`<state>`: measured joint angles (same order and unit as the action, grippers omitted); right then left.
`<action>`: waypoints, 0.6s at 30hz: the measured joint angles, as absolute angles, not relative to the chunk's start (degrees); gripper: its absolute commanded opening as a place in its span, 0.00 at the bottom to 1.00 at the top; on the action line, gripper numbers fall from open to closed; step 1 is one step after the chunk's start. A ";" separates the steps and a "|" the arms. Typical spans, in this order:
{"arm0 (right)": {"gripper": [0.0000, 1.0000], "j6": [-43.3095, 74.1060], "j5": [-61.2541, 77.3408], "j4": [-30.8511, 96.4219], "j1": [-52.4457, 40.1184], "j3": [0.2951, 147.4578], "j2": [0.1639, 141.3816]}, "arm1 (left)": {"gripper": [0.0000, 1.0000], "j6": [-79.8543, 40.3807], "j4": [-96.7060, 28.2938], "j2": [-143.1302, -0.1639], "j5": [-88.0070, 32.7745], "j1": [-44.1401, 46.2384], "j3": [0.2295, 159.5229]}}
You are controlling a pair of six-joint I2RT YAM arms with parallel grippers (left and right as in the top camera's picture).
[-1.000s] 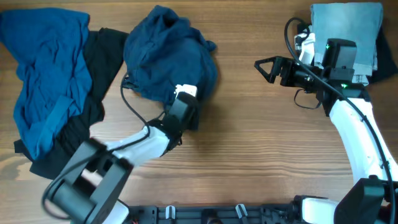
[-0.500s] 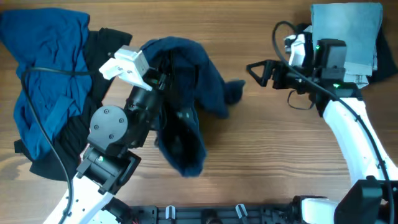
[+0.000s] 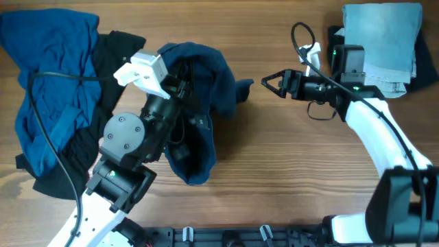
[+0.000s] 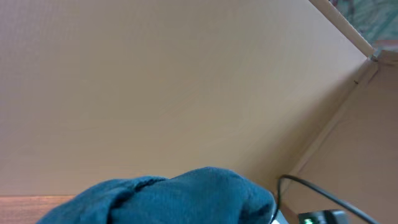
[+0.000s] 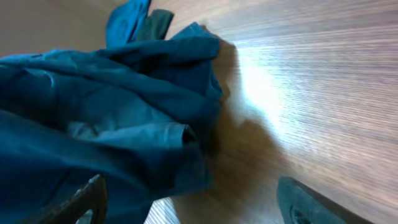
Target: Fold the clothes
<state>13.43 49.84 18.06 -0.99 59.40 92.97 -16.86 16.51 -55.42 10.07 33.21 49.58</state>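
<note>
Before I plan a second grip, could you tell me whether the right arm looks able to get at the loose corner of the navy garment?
Probably yes: the right gripper, jaws open, points at the near corner of the navy garment, with only bare table between them.

We find open tabletop [image 3: 295, 185] across the lower middle of the frame. The shorts [image 3: 206, 75] and left arm [image 3: 127, 147] block the centre-left; blue and black clothes [image 3: 48, 89] crowd the upper left, a pale piece [image 3: 381, 41] the upper right.
</note>
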 measured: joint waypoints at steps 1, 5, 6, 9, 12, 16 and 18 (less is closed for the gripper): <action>0.83 13.37 51.44 16.29 -0.99 59.37 94.74 | 0.04 -16.86 16.51 -55.44 10.07 33.21 49.58; 0.82 11.14 56.18 12.82 -1.72 59.07 99.59 | 0.04 -16.86 16.51 -55.51 10.07 33.21 49.58; 0.82 10.15 56.97 12.14 -2.90 59.07 101.16 | 0.04 -16.86 16.51 -55.51 10.07 33.21 49.58; 0.79 9.06 57.71 8.91 -6.33 58.85 103.63 | 0.04 -16.86 16.58 -55.51 10.04 33.21 49.58; 0.61 9.19 58.06 5.80 -9.15 58.81 105.38 | 0.04 -16.86 16.91 -55.51 10.07 33.21 49.58; 0.10 11.75 58.26 0.99 -10.46 58.52 105.93 | 0.04 -16.86 17.02 -55.51 10.07 33.21 49.58; 0.04 13.30 58.28 -0.19 -10.41 58.52 105.93 | 0.04 -16.86 16.99 -55.51 10.07 33.21 49.58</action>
<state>13.30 58.28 -0.19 -10.41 58.52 105.93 -16.86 16.99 -55.51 10.07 33.21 49.58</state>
